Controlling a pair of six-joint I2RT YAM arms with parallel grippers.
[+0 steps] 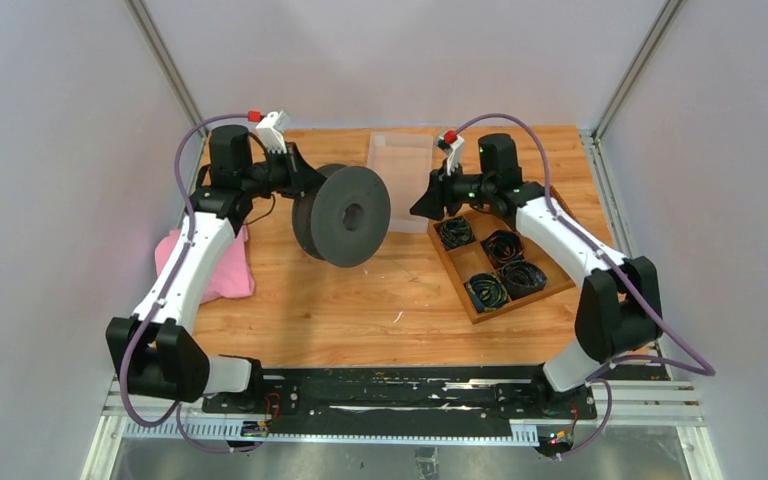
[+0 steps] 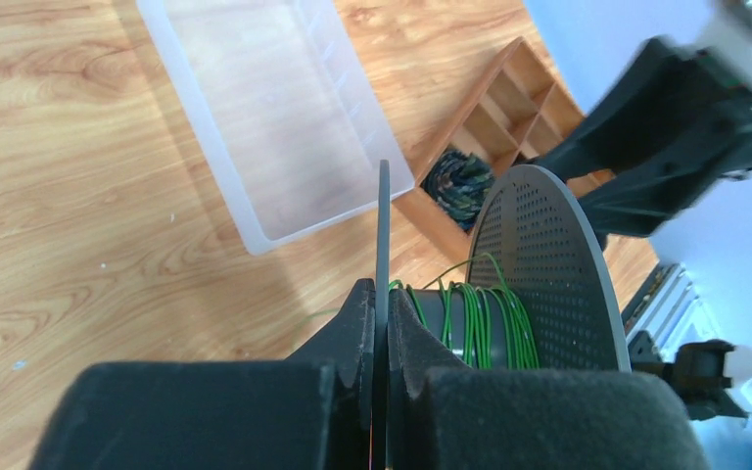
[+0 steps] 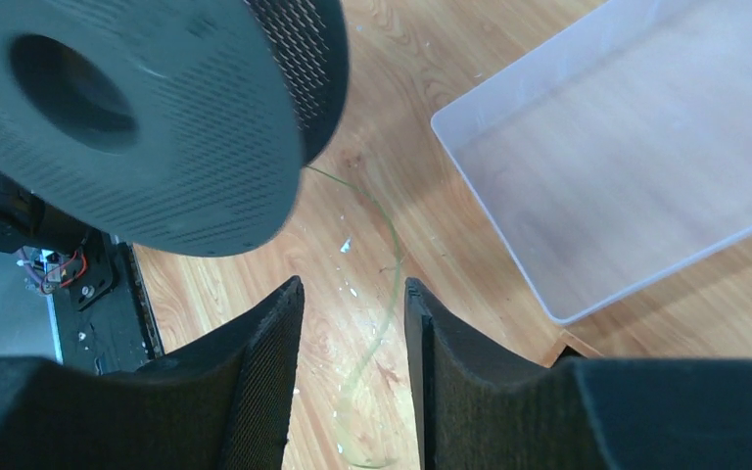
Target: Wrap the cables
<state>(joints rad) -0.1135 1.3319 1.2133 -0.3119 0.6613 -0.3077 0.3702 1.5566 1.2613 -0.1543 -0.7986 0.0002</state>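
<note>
Left gripper (image 2: 380, 333): jaws closed on the thin near flange of a dark spool (image 1: 345, 215), which hangs on edge above the table (image 1: 360, 310), left of centre. The cable (image 2: 480, 318), thin green wire, is wound in loose turns round the spool's hub, between the two flanges and just beyond the left fingertips; one turn bows up off the hub. A free length of the same wire (image 3: 387, 255) leaves the spool's lower rim and runs in a curve across the table. In the right wrist view it passes under the gap of the right gripper (image 3: 352, 333), whose jaws stand partly apart with nothing between them; whether the fingers touch the wire cannot be told. The right gripper faces the perforated outer flange from the spool's right side, apart from it. A clear bin (image 1: 400, 160) sits at the far edge, near its middle. A wooden tray (image 1: 472, 260) of dark coiled bundles (image 1: 502, 245) lies toward the right edge, under the right arm. A pink cloth (image 1: 225, 265) lies at the left edge.
</note>
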